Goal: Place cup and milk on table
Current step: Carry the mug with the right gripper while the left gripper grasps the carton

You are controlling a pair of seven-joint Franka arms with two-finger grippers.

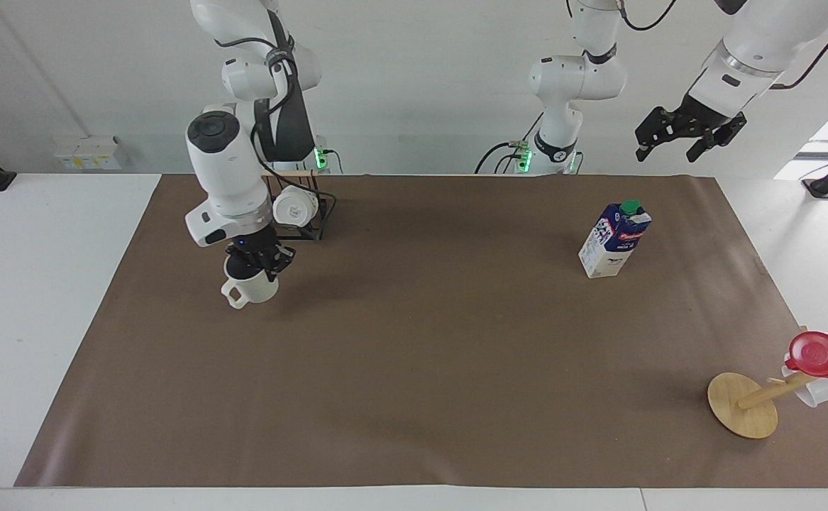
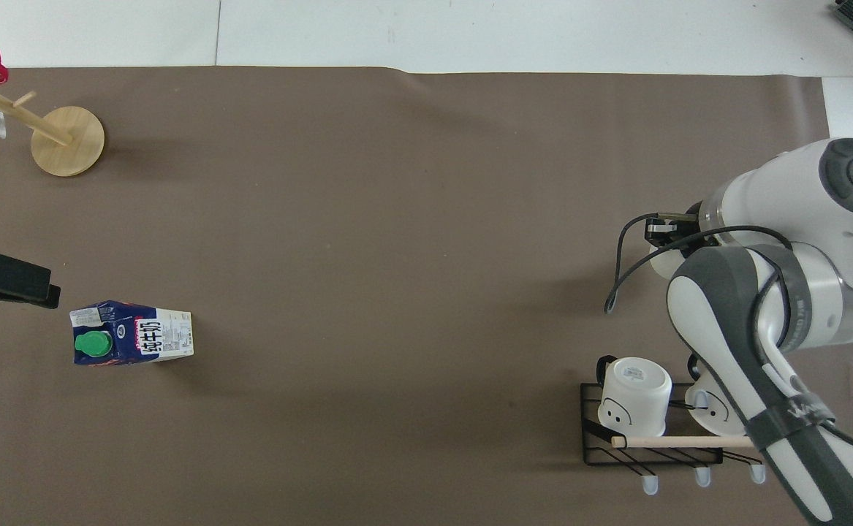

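Toward the right arm's end of the brown paper-covered white table (image 1: pixel 414 397), the right gripper (image 1: pixel 256 264) is clamped on the rim of the cream-white ceramic cup (image 1: pixel 252 287) with its loop handle, and the cup hangs upright well above the paper. From overhead the arm's white wrist hides nearly all of the cup; only a pale edge shows under the gripper (image 2: pixel 671 237). Just nearer the robots sits a black wire rack (image 1: pixel 305 221) with a wooden bar, carrying two white mugs (image 2: pixel 634 394) seen base-on.

Over at the left arm's end, the tall gable milk carton (image 1: pixel 615 240) with dark blue top, white lower part and round green screw cap stands upright on the paper, alone. The left gripper (image 1: pixel 690 135) hangs high in the air with its fingers spread wide, holding nothing; overhead it sits just beside the carton (image 2: pixel 132 342), toward the table's edge.

Farther from the robots on that same end, a round wooden disc base (image 1: pixel 742 404) with a slanted peg carries a red cup (image 1: pixel 825 355).
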